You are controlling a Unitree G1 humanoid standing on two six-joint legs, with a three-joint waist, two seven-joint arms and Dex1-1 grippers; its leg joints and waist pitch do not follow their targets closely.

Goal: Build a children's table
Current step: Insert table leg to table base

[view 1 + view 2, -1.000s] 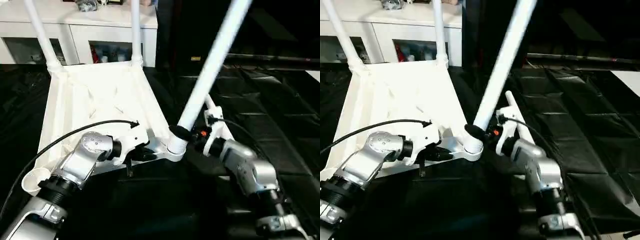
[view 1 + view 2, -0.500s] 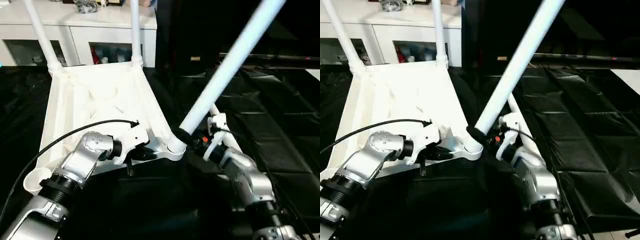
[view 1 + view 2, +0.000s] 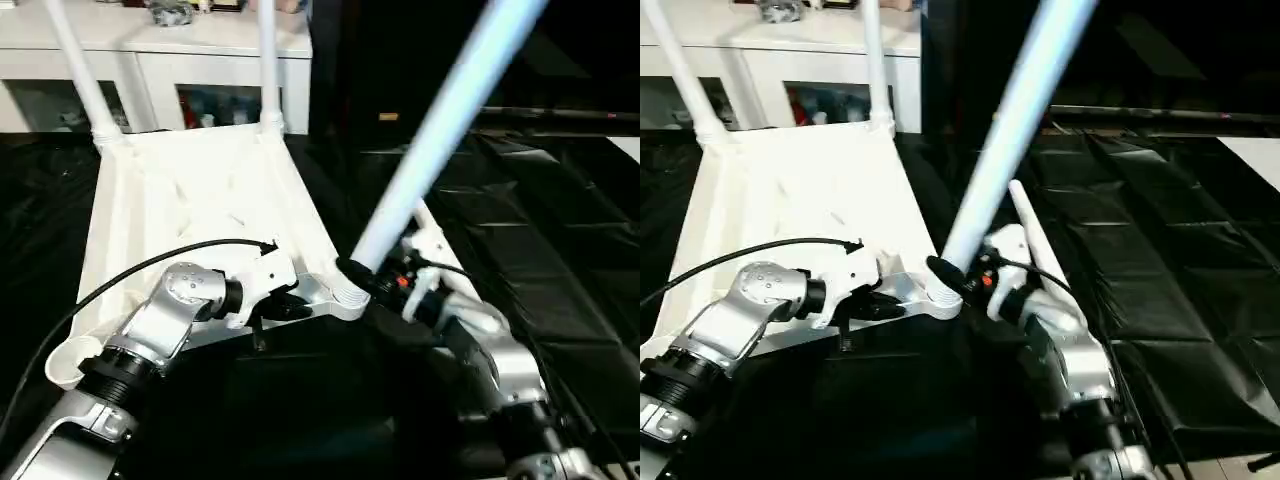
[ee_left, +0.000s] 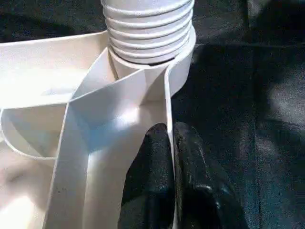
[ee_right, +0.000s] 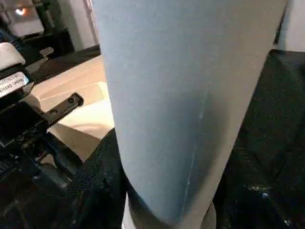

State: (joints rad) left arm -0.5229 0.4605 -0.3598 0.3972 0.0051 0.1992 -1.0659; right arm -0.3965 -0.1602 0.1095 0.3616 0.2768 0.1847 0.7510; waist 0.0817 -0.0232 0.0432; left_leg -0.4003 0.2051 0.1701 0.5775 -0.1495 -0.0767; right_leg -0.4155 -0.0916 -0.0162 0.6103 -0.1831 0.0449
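We find the large white plastic tabletop (image 3: pixel 190 210) lying upside down on the black quilted floor covering (image 3: pixel 560 260), its ribbed underside facing up. Two long white cylindrical legs (image 3: pixel 268 60) stand seated in the far corner sockets, in front of the white cabinet with glass doors (image 3: pixel 160 70).

The right gripper (image 3: pixel 362 280) is clamped around the base of the third white cylindrical leg (image 3: pixel 440 130), whose threaded end sits in the near round corner socket (image 4: pixel 157 52). Over the last second this leg has swung: it leaned further to the right half a second ago and now stands somewhat steeper, though still clearly tilted. The right forearm has also rolled. We judge this to be a seating or screwing motion in progress, not yet complete.

The left gripper (image 4: pixel 172 157) has kept its place, its black fingers (image 4: pixel 147 181) pinched together on the thin raised rim beside that socket, steadying the tabletop. The near-left socket (image 3: pixel 62 362) remains unfilled.
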